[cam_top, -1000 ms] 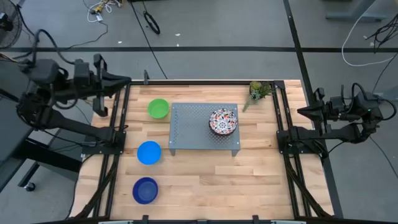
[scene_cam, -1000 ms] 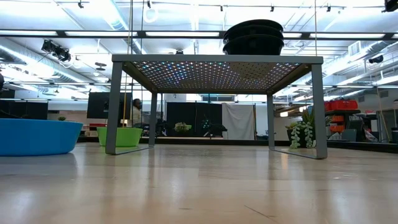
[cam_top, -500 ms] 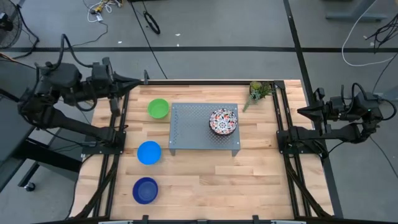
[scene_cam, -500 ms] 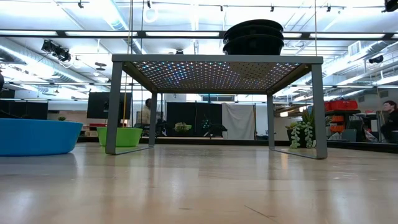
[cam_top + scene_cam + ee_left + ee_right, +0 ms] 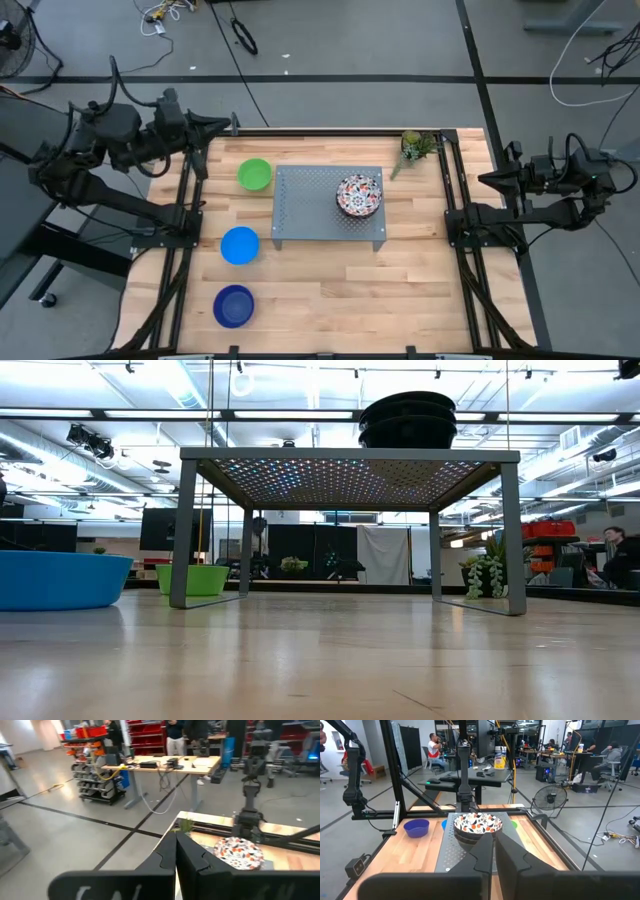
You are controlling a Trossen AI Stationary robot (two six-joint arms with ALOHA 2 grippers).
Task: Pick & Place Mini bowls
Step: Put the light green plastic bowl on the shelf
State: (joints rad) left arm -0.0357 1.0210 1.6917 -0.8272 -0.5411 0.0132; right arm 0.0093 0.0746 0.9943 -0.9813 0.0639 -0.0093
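Observation:
A stack of white floral mini bowls (image 5: 359,194) sits on the grey perforated stand (image 5: 310,205); the low view shows this stack (image 5: 407,418) from the side. The green bowl (image 5: 254,174), light blue bowl (image 5: 239,245) and dark blue bowl (image 5: 233,306) rest on the wooden table left of the stand. My left gripper (image 5: 226,125) hovers shut at the table's far left corner, its fingers (image 5: 175,855) empty. My right gripper (image 5: 484,180) waits shut at the right edge, pointing toward the stack (image 5: 478,824).
A small potted plant (image 5: 415,146) stands at the far right, beside the stand. Black frame rails (image 5: 185,200) run along the table's left and right sides. Bare wood lies in front of the stand. People and benches show in the room beyond.
My left gripper has moved toward the table's right, from outside the left rail to the far left corner, and its wrist has turned. It has stayed shut. The bowls have not moved.

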